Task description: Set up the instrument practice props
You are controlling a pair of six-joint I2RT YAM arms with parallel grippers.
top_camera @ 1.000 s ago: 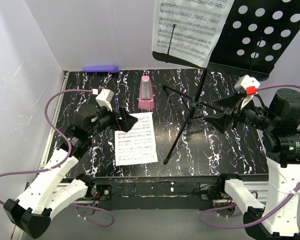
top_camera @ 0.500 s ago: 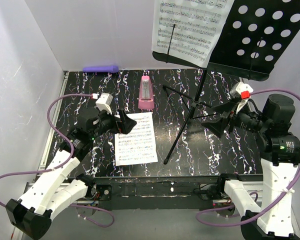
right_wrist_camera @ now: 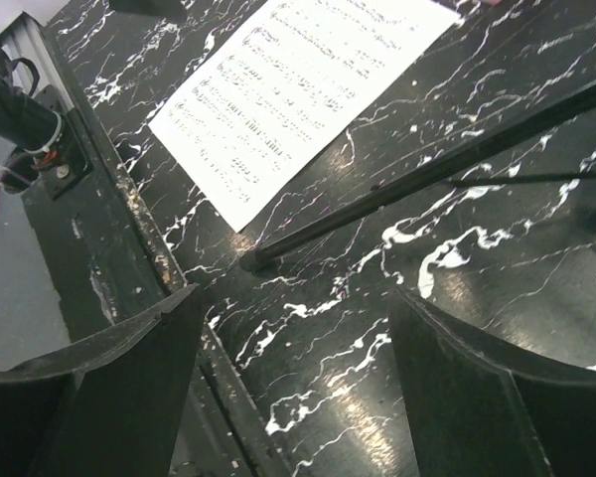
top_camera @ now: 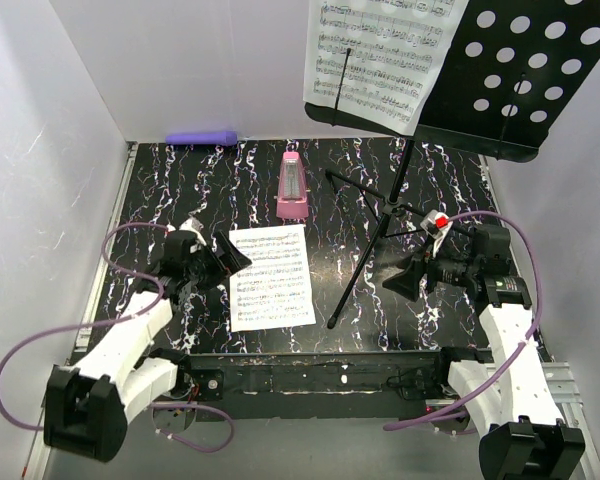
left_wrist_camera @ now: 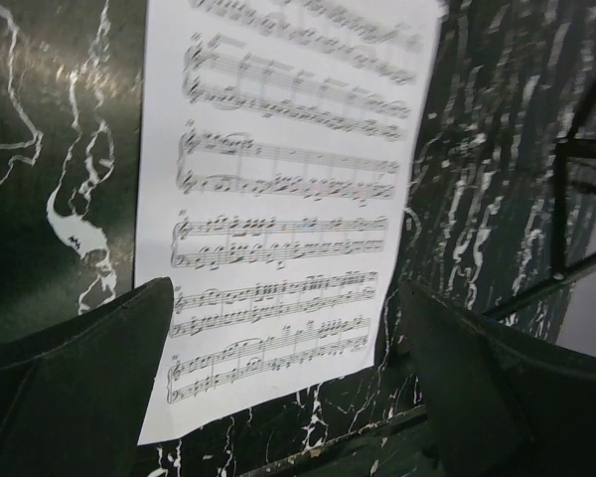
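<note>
While the black marbled table (top_camera: 460,300) spreads out under both arms, the music stand (top_camera: 500,90) rises on its tripod at the right rear. Its perforated desk tilts overhead with one sheet-music page (top_camera: 385,60) resting on it. The second page (top_camera: 270,277) lies flat near the front, just left of the stand's front leg. Behind it, apart, the pink metronome (top_camera: 292,187) stands upright. The left gripper (top_camera: 232,257) hangs low at that flat page's left edge, jaws spread wide and empty. The right gripper (top_camera: 400,280) hovers by the stand's leg, also spread and empty. I'd say the loose page is the job in hand. Next comes pinching a thin edge off a flat surface, and the page may slide rather than lift.
</note>
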